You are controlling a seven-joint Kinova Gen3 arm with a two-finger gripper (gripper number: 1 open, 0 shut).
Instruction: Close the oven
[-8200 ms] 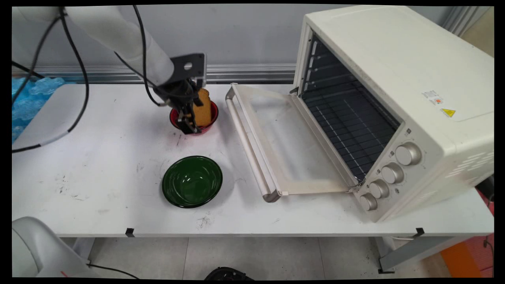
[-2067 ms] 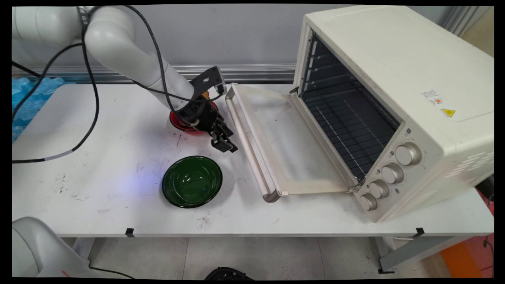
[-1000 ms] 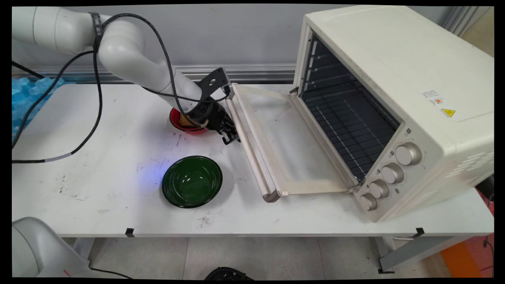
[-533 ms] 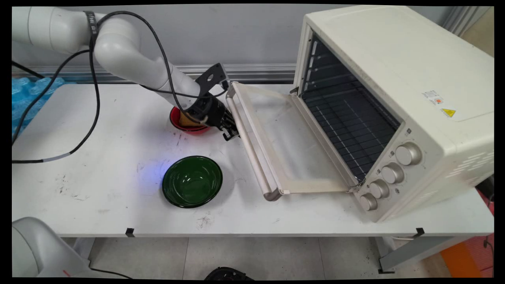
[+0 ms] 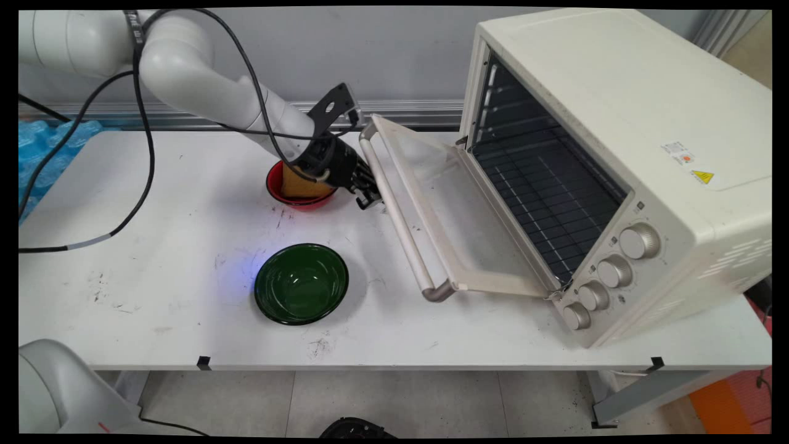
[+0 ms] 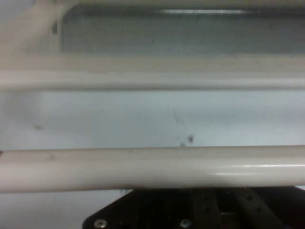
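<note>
Dark green glazed bowl [image 5: 301, 283] sits nearest the table's front edge, upright and holding nothing, well apart from the arm. The white table [image 5: 154, 308] around it is scuffed with dark marks.

Farther back, a small red bowl [image 5: 277, 188] holds an orange-brown slab of bread [image 5: 299, 185] that leans inside it. The arm's black wrist reaches over the right side of this bowl and hides part of it.

Just right of the red bowl, the black two-finger gripper [image 5: 368, 198] [image 6: 200, 210] is pressed up beneath the cream bar handle [image 5: 399, 221] [image 6: 152, 167] of the oven door [image 5: 459, 216]. In the hand view the handle runs straight across, right above the black linkage, with the door's frame and window pane beyond it. The handle covers the fingertips, so I cannot tell whether the fingers are spread or closed.

The door is hinged at its bottom and stands partly lifted, its handle end raised clear of the table. Behind it the large cream toaster oven [image 5: 616, 123] fills the right side, its dark wire rack [image 5: 542, 185] visible inside and four silver knobs [image 5: 607, 271] set in a row down its front panel.

At the far left, crumpled blue plastic [image 5: 46, 151] lies at the table's edge.
</note>
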